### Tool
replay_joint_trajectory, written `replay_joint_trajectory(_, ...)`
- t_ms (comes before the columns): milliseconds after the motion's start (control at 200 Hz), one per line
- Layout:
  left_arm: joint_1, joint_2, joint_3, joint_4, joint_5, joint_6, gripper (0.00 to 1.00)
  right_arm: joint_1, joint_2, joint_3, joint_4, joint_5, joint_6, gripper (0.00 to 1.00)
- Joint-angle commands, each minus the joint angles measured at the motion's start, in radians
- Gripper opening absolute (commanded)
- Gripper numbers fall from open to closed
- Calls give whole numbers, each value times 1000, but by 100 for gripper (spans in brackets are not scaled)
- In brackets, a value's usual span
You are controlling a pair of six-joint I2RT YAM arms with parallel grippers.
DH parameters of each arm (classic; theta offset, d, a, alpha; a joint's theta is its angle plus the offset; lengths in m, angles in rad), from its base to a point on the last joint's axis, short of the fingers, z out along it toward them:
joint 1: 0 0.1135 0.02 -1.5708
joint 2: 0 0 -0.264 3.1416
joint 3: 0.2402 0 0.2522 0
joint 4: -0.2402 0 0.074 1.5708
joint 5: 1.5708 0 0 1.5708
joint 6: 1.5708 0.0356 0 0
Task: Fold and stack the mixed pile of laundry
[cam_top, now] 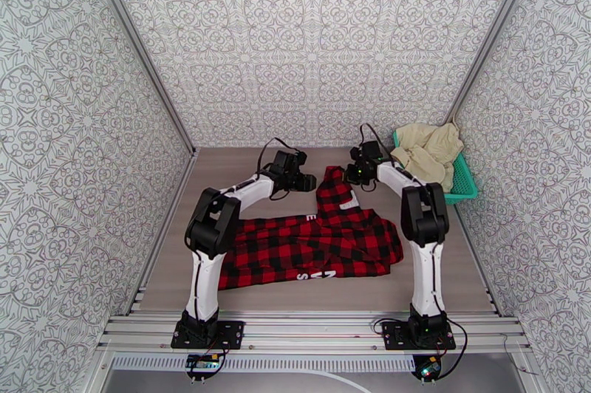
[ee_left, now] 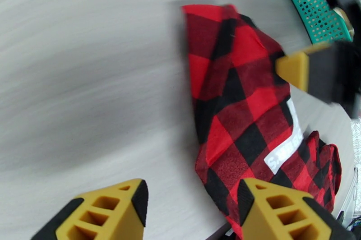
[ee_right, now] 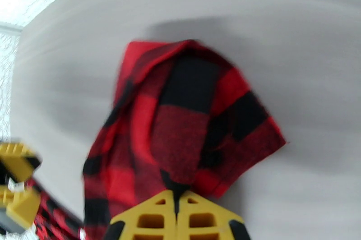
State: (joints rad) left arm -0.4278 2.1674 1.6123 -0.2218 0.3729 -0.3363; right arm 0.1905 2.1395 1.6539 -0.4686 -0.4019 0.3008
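Handling this load means handling limp cloth. The red-and-black checked flannel shirt (cam_top: 318,247) looks soft, fairly light for its size and not fragile. It should sag and trail from any single pinch, and its napped weave should grip the pads rather than slip. It lies spread across the grey counter (cam_top: 236,158) between the two arms, with one narrow part, probably a sleeve, running toward the back.

The best places to take hold are likely edges, corners and the sleeve end, where only a layer or two sits between the pads. Two holds set well apart would keep a fold line straight.

The right tool (ee_right: 177,200) is pinched fully together on the far tip of that narrow part, and cloth comes out from between its closed pads. The left tool (ee_left: 189,196) stands partly open with nothing between its pads, over bare counter just beside the same strip.

The cream-beige cloth pieces (cam_top: 428,147), thin and just as floppy by the look of them, are heaped in the teal plastic mesh basket (cam_top: 465,188) at the back right.

By count there is one checked shirt, one basket and two tools. The cream pieces are bunched together, so I cannot tell how many there are.
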Motion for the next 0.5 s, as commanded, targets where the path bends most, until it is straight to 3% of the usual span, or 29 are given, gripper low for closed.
replay_joint_trajectory(0, 7, -33, 17, 17, 35, 5, 57, 14, -186, -163, 126, -42, -35, 0)
replay_joint_trajectory(165, 8, -62, -6, 10, 79, 4, 58, 54, -363, -471, 249, -13, 16, 0)
replay_joint_trajectory(210, 5, -66, -8, 0, 85, 9, 58, 65, -397, -551, 265, 4, 39, 10)
replay_joint_trajectory(285, -3, -72, -20, -7, 90, 31, 58, 67, -438, -662, 270, 15, 73, 38)
replay_joint_trajectory(325, -9, -69, -19, -17, 95, 48, 58, 67, -459, -693, 245, 29, 78, 47)
replay_joint_trajectory(495, -44, -45, 5, -56, 116, 96, 58, 1, -528, -661, 76, 73, 201, 62)
